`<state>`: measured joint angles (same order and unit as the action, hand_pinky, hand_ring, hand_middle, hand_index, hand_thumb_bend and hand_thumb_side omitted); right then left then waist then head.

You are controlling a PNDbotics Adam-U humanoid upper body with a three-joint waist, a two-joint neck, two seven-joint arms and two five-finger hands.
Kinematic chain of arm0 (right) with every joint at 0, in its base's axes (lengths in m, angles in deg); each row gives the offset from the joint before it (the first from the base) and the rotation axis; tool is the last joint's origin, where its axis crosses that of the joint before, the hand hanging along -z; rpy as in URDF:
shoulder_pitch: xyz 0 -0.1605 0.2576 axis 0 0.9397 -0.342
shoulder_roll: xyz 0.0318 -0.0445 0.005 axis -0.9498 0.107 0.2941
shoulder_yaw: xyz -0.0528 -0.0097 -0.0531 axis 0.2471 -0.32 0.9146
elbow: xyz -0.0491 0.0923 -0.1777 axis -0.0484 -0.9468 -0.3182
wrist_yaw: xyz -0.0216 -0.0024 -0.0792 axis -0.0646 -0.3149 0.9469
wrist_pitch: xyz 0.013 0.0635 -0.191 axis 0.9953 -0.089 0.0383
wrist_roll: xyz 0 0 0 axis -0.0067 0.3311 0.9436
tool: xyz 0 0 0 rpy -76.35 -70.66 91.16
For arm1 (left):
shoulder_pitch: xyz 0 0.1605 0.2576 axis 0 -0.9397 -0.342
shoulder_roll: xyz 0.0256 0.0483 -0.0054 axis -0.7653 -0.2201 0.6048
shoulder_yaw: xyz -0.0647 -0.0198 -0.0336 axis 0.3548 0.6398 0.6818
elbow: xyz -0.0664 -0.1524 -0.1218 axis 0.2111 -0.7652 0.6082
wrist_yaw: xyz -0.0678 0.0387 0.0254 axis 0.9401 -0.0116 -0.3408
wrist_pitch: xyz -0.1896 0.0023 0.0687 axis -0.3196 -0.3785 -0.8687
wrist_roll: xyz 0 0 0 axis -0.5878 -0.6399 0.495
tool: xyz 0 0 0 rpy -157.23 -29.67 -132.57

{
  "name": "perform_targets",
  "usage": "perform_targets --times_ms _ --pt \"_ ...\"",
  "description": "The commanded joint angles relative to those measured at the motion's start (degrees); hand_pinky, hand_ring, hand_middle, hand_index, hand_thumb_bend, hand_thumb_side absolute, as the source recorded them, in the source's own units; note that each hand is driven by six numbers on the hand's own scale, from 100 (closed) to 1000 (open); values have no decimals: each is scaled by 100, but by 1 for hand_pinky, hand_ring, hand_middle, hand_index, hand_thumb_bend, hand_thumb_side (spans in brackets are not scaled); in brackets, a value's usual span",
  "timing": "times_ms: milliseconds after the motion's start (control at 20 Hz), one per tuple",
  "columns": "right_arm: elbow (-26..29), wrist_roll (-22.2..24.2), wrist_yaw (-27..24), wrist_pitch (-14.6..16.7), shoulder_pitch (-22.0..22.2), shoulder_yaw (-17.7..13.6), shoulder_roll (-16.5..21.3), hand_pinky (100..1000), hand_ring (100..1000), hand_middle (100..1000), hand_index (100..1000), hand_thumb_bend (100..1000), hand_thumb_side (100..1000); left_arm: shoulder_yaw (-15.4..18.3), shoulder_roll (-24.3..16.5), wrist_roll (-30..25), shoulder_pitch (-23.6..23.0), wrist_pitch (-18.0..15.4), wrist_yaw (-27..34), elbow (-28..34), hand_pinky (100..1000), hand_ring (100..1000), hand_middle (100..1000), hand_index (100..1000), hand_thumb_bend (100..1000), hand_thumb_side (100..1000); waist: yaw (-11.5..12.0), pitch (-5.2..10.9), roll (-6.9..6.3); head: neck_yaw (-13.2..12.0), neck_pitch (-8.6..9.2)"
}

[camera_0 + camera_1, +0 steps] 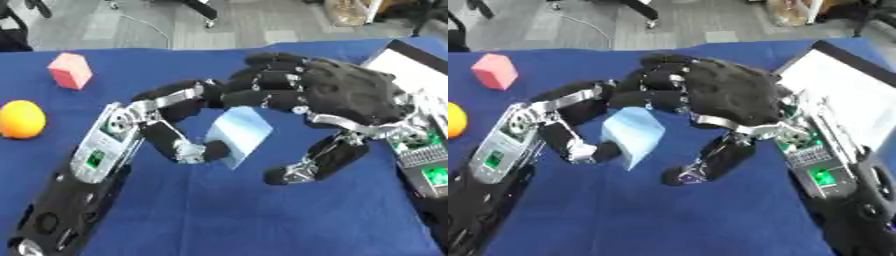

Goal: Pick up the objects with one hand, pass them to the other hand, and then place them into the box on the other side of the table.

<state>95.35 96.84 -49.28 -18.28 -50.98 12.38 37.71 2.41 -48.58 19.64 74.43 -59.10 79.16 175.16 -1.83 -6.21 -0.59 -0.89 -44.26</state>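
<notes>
Two hands over mid-table: left hand (166, 131) pinching pale blue block (238, 134) between curled fingers and thumb; right hand (341, 97) at block's 2 o'clock, fingers curled above it, thumb apart. Pink block (70, 70) at 10 o'clock, orange ball (19, 119) at 9, box (846, 92) at 2.

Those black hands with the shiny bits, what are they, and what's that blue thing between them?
They are a robot's two hands, steered by a person. Both pictures come from cameras in its head, looking down at a table with a blue cloth. The left hand pinches a light blue block. The right hand curls over it, ready to take it; I cannot tell whether it touches. A pink block and an orange ball lie at the left. A white box with a dark rim waits at the right.
</notes>
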Motion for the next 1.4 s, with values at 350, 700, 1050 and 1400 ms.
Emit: perform_targets --times_ms 350,700,1050,1400 --pt "121 318 -390 -94 -25 -85 14 941 892 794 952 509 347 -116 -23 -127 269 -109 -44 91 787 536 519 570 229 397 -24 72 70 -10 15" --pt "121 645 -612 -202 25 -137 -54 926 889 778 946 501 353 -139 -11 -161 325 -136 -51 90 788 537 519 570 228 393 -42 67 68 -8 15" --pt "121 861 -705 -285 81 -179 -119 918 887 759 932 497 372 -184 -9 -104 360 -151 -148 157 788 537 519 571 228 388 -49 65 67 1 15" --pt "121 1250 -696 -347 149 -238 -193 919 887 742 935 497 291 -229 4 -79 418 -144 -196 132 787 536 518 569 237 382 -53 62 70 10 15"
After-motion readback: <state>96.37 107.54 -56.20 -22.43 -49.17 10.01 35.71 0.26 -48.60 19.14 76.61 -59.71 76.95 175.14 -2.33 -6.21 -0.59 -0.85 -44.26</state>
